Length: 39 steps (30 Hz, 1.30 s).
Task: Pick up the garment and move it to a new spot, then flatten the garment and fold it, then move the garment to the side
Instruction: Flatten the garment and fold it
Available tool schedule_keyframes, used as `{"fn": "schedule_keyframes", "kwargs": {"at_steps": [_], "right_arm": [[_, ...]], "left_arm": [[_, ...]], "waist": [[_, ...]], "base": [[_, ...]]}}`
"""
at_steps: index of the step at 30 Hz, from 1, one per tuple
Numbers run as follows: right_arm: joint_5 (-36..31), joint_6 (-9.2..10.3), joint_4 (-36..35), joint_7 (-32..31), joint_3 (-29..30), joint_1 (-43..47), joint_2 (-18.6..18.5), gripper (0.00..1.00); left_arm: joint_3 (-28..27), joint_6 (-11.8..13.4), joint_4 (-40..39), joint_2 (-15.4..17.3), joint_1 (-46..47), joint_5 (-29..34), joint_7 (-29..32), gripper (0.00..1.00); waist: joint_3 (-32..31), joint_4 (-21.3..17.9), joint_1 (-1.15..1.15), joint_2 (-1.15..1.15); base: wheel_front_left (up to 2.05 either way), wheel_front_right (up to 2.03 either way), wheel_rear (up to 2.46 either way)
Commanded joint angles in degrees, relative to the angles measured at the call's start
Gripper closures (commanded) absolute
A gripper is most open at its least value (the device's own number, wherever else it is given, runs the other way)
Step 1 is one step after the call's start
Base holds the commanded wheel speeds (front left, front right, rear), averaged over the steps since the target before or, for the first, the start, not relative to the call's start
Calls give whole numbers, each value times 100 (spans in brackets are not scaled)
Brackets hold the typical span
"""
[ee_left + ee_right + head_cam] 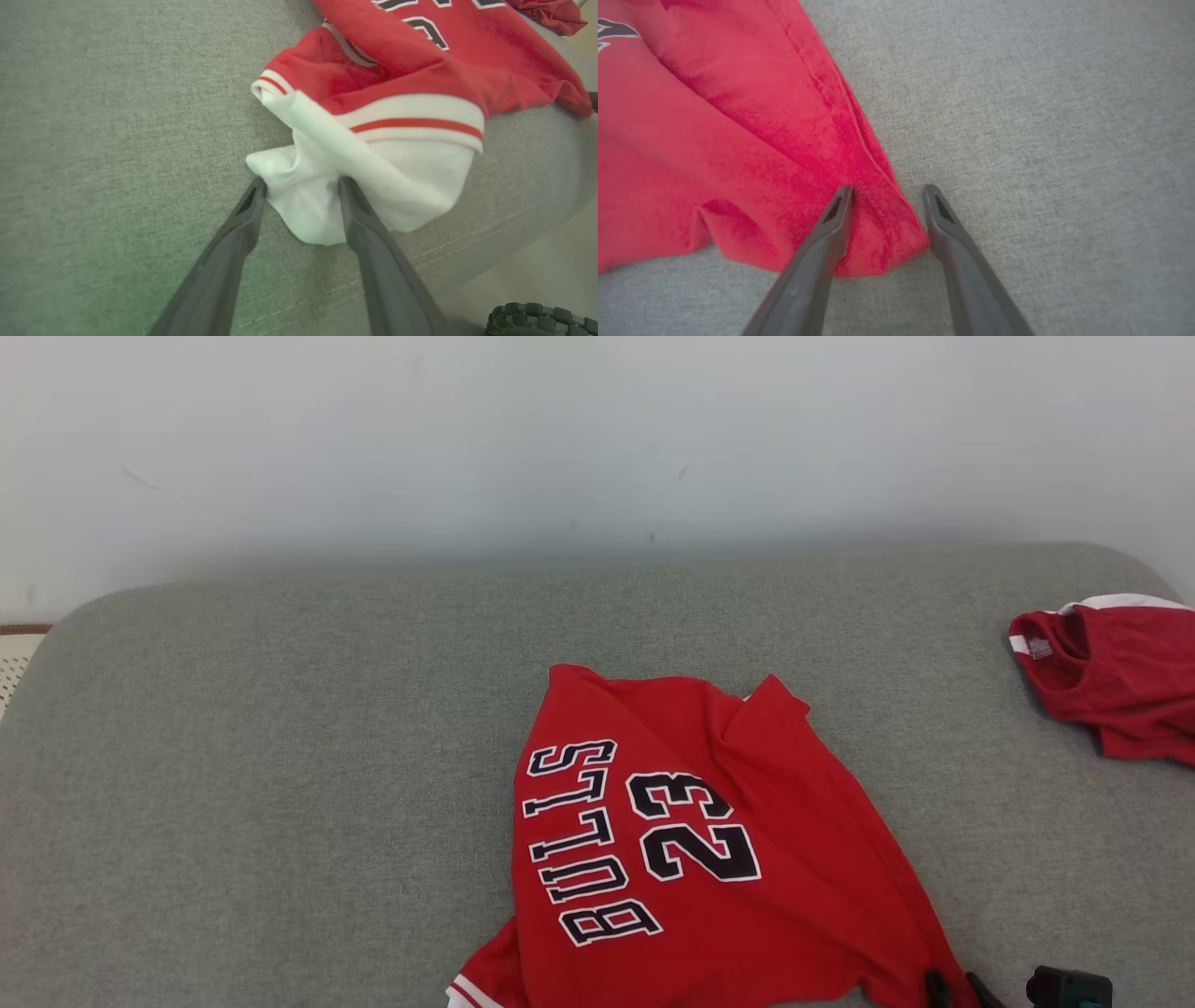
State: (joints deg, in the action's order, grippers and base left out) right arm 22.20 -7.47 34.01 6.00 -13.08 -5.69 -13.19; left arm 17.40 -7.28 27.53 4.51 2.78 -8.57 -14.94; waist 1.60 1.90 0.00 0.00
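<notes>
- The red knit basketball jersey with dark "BULLS 23" lettering (794, 896) lies rumpled on the grey woven-fabric cushion (280, 756). In the head view it sits near the cushion's front edge, right of the middle.
- The left pincer (302, 183) is spread. Its two dark fingers straddle a lump of the jersey's white sleeve fold (411, 182), which bunches near the cushion's rounded edge. Nothing is pinched yet.
- The right pincer (889, 188) is also spread, astride the red hem corner (878, 228). One finger lies over the cloth and the other rests on bare cushion just beside the hem.
- The step in hand looks like taking hold at two points, either to lift the jersey or to stretch it flat.
- To do this well, each pincer likely needs to press lightly into the cushion before closing, so the fingers gather cloth rather than skim over it.
- The sleeve fold seems to be several layers thick, so a deep bite suits it; a shallow one may catch only the top layer and slip.
- The hem corner is thin, so the stitched seam should sit squarely between the fingers.
- Closing both pincers together and rising evenly should keep the jersey from twisting.
- A second red garment with white trim (1111, 681) lies well apart at the far right, and any carry should steer away from it.
</notes>
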Motion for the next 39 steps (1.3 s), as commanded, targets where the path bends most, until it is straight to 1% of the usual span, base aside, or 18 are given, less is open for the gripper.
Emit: {"fn": "schedule_keyframes", "kwargs": {"at_steps": [1,8,14,15,20,22,24,27,29,31,33,34,36,39], "right_arm": [[108,-4,151,-65,-155,83,40,100],[366,-3,32,220,-249,82,-147,100],[841,-3,-469,316,-294,271,-239,100],[841,-3,-469,316,-294,271,-239,100],[1381,-3,-1281,167,-431,458,-362,100],[1583,-3,-1648,102,-495,457,-385,100],[1738,-3,-2042,-21,-609,344,-441,100],[1991,-3,-2495,-243,-749,55,-599,100],[2115,-3,-2687,-390,-856,-247,-677,100],[2212,-3,-2790,-480,-922,-610,-743,100],[2290,-3,-2799,-525,-969,-1027,-781,100],[2332,-3,-2761,-530,-985,-1249,-780,100],[2292,-3,-2610,-540,-1074,-1726,-801,100],[2386,-3,-2293,-542,-1206,-2447,-752,100]], "left_arm": [[17,-3,4,23,51,-40,-17,100],[-136,100,-273,26,-145,-92,-18,100],[-473,292,-896,60,-462,-184,-18,100],[-473,292,-896,60,-462,-184,-18,100],[-702,298,-1533,94,-633,-281,-18,100],[-733,284,-1730,211,-529,-205,-18,100],[-745,251,-1892,331,-315,-139,-2,100],[-736,185,-2123,568,131,-50,176,100],[-713,138,-2260,750,525,-15,364,100],[-659,86,-2339,853,967,-90,558,100],[-612,52,-2331,1039,1413,-71,709,100],[-578,41,-2289,1069,1636,-148,765,100],[-479,15,-2126,1276,2071,-54,903,100],[-373,1,-1868,1403,2752,-175,965,100]], "waist": [[-43,-15,0,0],[-170,-24,0,0],[-243,24,0,0],[-243,24,0,0],[-270,53,0,0],[-273,56,0,0],[-260,32,0,0],[-202,-17,0,0],[-99,-59,0,0],[35,-87,0,0],[202,-125,0,0],[295,-135,0,0],[486,-167,0,0],[761,-178,0,0]], "base": [[0,0,0],[0,0,0],[0,0,0],[0,0,0],[0,0,0],[0,0,0],[0,0,0],[0,0,0],[0,0,0],[0,0,0],[0,0,0],[0,0,0],[0,0,0],[0,0,0]]}}
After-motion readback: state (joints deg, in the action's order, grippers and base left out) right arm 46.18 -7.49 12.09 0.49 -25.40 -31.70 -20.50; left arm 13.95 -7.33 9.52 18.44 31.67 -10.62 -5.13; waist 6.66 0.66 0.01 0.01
